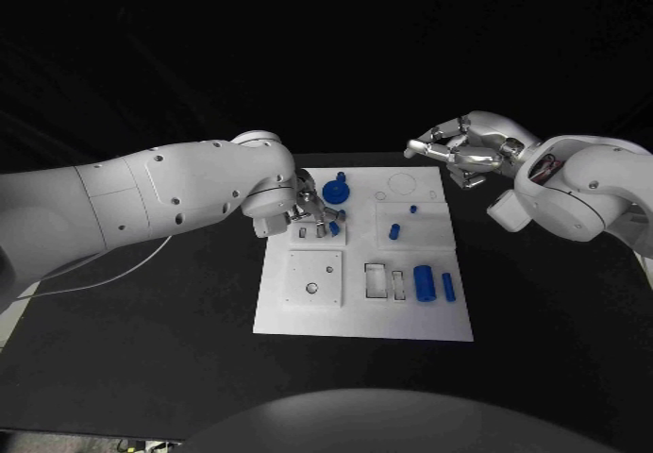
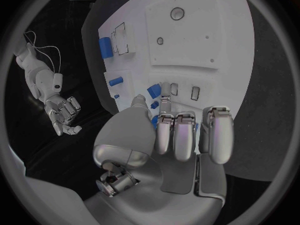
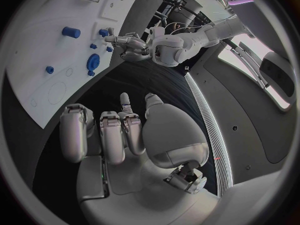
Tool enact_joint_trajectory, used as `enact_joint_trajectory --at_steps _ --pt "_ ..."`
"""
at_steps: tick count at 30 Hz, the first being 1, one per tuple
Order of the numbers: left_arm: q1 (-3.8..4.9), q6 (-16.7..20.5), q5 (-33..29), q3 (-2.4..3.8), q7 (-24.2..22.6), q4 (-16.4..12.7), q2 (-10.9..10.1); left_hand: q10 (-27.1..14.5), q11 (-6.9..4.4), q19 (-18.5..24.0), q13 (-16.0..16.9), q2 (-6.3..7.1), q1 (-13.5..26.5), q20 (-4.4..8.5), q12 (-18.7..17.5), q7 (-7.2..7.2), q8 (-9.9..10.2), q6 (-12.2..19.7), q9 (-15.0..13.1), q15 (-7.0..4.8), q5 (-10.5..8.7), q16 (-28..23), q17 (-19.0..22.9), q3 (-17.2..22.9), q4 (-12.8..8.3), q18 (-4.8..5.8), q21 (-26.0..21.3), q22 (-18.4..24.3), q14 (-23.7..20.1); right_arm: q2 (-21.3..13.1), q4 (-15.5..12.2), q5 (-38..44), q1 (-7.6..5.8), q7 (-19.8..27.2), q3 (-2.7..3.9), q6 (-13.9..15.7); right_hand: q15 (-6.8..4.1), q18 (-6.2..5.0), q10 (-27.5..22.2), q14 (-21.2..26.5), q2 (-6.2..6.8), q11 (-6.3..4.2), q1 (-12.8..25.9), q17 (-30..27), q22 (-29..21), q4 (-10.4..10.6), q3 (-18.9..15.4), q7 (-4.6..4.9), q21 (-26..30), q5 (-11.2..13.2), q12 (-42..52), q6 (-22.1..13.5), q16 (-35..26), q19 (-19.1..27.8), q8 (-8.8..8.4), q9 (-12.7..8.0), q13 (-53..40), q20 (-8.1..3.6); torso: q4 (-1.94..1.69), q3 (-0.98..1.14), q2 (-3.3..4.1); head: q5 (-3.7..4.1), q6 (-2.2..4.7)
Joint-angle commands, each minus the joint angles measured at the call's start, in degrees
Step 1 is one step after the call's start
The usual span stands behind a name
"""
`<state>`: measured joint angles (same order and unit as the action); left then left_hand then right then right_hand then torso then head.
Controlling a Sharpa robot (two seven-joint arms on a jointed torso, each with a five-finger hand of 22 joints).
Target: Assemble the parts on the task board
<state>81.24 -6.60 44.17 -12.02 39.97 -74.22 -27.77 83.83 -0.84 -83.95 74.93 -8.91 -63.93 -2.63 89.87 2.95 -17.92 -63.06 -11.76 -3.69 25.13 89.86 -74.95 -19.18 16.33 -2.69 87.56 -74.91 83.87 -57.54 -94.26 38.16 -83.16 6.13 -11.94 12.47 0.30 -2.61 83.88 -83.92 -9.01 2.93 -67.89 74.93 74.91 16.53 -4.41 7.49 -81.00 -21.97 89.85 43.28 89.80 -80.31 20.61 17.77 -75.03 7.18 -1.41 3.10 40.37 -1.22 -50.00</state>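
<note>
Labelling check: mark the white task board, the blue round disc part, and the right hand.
white task board (image 1: pixel 365 326): head view, bare near edge.
blue round disc part (image 1: pixel 336 193): head view, disc top.
right hand (image 1: pixel 456 149): head view, middle of hand.

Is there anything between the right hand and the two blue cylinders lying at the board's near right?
Nothing visible. The right hand hovers off the task board's far right corner; bare white board lies between it and the cylinders.

The head camera is looking steeply down from above the near edge of the black table (image 1: pixel 163 311), taking in the whole task board (image 1: pixel 365 321). Each wrist camera is sitting close behind its own hand, the left hand (image 2: pixel 181 135) over the board's far left corner, the right hand (image 3: pixel 119 130) beyond its far right corner. All three are sharing the board.
</note>
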Motion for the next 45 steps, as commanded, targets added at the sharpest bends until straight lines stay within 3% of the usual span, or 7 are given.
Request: enact_joint_trajectory --at_steps 1,30,39,45 --pt "-0.03 0.26 -0.27 0.09 5.91 0.09 0.22 6.17 -0.42 -1.78 15.07 0.01 -0.51 0.34 0.13 -0.1 0.28 -0.48 -0.15 -0.47 0.26 0.14 -15.05 0.47 -0.02 1.01 -0.4 -7.64 6.13 0.02 0.11 0.0 0.04 -0.21 -0.01 -0.92 0.41 -0.33 6.12 -6.08 -0.14 0.45 -0.66 15.07 11.21 -0.1 -0.27 0.21 0.39 -0.31 0.15 0.14 0.2 0.51 0.22 0.07 -14.97 -0.09 0.04 0.01 -0.01 0.03 0.0" --pt "-0.43 -0.34 -0.89 0.19 5.64 1.61 1.38 6.17 -0.84 -1.14 15.07 -0.08 -1.83 0.75 0.13 -0.48 0.85 -1.04 -2.01 -0.91 1.92 0.14 -15.05 0.97 0.0 0.77 -1.01 -6.61 6.13 0.05 0.37 -0.01 0.07 -1.05 -0.03 -1.16 0.56 -0.6 6.12 -6.08 -0.39 0.65 -1.82 15.07 10.83 -0.2 0.06 0.33 1.31 -0.53 0.15 0.32 0.2 1.5 0.28 0.25 -14.97 0.05 0.01 -0.04 0.01 0.23 0.0" --pt "-0.54 -0.47 -1.0 0.2 5.63 1.94 1.55 6.17 -1.08 -1.14 15.07 0.12 -3.88 0.97 0.13 -0.74 1.23 -1.33 -3.38 -1.13 5.33 0.14 -15.05 2.08 -0.25 0.75 -1.14 -6.6 6.13 0.06 0.39 -0.01 0.07 -1.33 -0.03 -1.35 0.63 -0.7 6.12 -6.08 -0.35 0.71 -2.62 15.07 10.69 -0.3 0.23 0.37 1.67 -0.73 0.15 0.43 0.2 1.86 0.31 0.35 -14.97 0.14 0.02 -0.01 -0.01 0.14 0.0" --pt "-0.55 -0.54 -1.0 0.2 5.53 1.87 1.53 6.17 -1.4 -1.1 15.07 0.07 -5.45 1.19 0.13 -1.09 0.9 -1.91 -4.65 -1.39 6.24 0.14 -15.05 3.28 -0.4 0.73 -1.23 -6.54 6.13 0.02 0.35 -0.01 0.08 -1.25 -0.03 -1.41 0.65 -0.73 6.12 -6.08 -0.36 0.73 -2.96 15.07 10.65 -0.33 0.32 0.35 1.77 -0.85 0.15 0.58 0.2 1.95 0.37 0.41 -14.97 0.17 -0.01 -0.04 -0.05 0.15 0.0"
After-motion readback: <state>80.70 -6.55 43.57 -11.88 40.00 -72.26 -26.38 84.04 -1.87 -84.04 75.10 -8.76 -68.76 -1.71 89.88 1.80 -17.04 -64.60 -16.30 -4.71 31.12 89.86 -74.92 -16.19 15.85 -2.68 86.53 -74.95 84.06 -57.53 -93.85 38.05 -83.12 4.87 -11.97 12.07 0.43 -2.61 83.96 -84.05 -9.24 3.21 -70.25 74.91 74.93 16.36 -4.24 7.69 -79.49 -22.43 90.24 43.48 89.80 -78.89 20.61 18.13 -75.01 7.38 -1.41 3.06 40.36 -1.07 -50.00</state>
